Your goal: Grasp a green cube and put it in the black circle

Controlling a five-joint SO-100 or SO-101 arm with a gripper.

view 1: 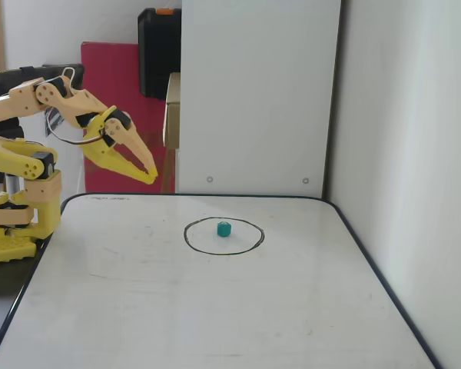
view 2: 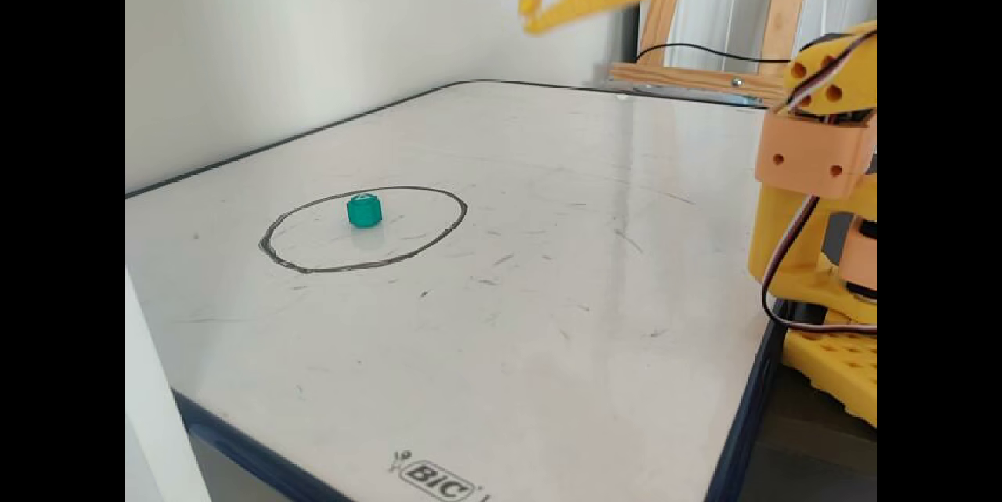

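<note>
The white dry-erase board table [view 1: 215, 307] carries a hand-drawn black marker circle [view 1: 186, 237]. The yellow arm's jaws [view 1: 152, 177] hang raised, tips nearly pressed together, holding nothing. Well apart from them, the small green cube [view 1: 224, 228] sits inside the circle, squat, showing no long axis.

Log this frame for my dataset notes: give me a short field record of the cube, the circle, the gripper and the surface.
cube: green cube, resting on the board, untouched
circle: black circle drawn on the board, cube inside it
cube position in circle: near the far edge in a fixed view
gripper: gripper raised in the air, away from the cube, empty, fingertips nearly together
surface: whiteboard, scuffed, dark border
task state: cube lies in the circle
</note>
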